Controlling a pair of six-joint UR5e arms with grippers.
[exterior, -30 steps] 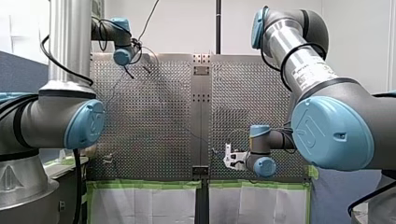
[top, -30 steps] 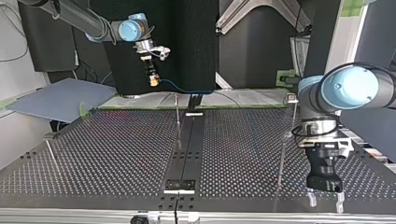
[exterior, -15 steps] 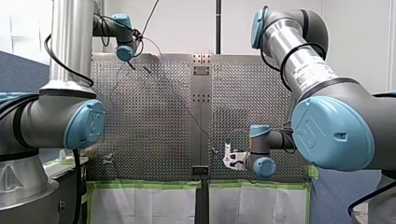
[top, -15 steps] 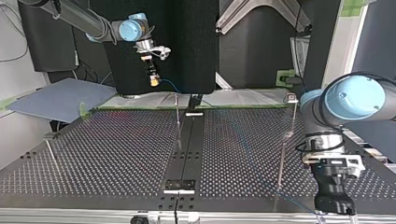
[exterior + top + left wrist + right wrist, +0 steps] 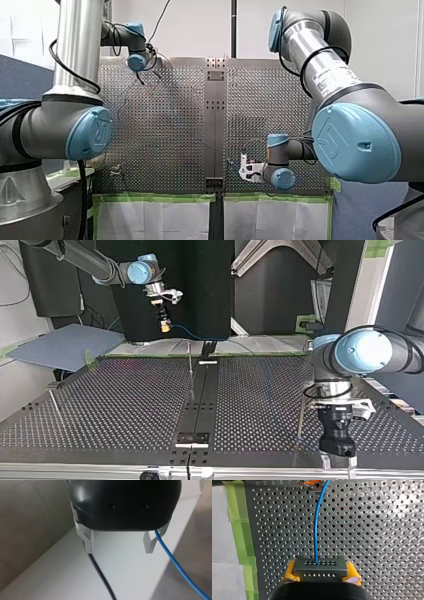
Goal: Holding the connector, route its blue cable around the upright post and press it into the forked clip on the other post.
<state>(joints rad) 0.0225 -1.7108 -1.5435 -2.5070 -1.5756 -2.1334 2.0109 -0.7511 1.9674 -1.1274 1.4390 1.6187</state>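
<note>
Perforated desk (image 5: 125, 405) carries a slim central post (image 5: 190, 367). Behind that post in the top view, held high, the right jaws are clamped on the connector (image 5: 319, 567), with yellow pads (image 5: 290, 572) against its ends. The blue cable (image 5: 316, 530) leaves its face and trails toward the post. In front of the post and to its right, the left jaws stand wide apart, gripping nothing, with the cable passing just beside one finger (image 5: 149, 542). Keep the connector clamped firmly, sweep wide of the post, and hold light tension so the cable cannot snag.
</note>
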